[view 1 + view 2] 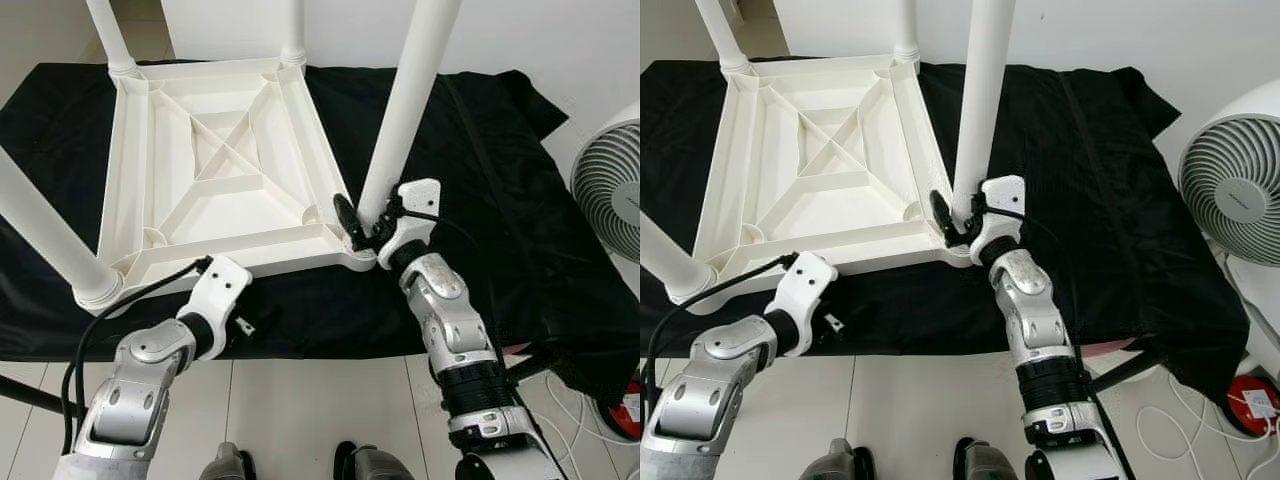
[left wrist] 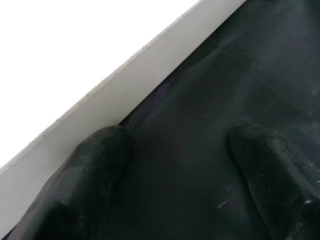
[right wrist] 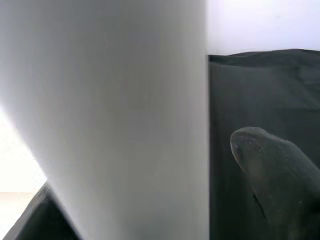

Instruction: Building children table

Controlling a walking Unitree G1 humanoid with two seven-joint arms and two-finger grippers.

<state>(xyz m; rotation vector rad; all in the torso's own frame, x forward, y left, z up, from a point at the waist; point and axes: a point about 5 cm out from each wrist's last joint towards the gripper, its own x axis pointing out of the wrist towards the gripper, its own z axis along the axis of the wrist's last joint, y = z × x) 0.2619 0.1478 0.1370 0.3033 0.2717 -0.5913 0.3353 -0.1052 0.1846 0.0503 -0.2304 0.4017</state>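
Four legs up on my upside-down white plastic table point(image 1: 215, 160); right gripper point(image 1: 362, 228) is open around the near-right white round leg point(image 1: 405, 110), standing upright, left gripper point(image 2: 175, 175) spread open at the near edge.

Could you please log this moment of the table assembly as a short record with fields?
table: white tabletop upside down on black cloth, ribs showing
legs: four standing up from the corners
right gripper: around the base of the near right leg, fingers on either side
left gripper: open, at the tabletop's near edge, over the cloth
nearby: white fan on the robot's right
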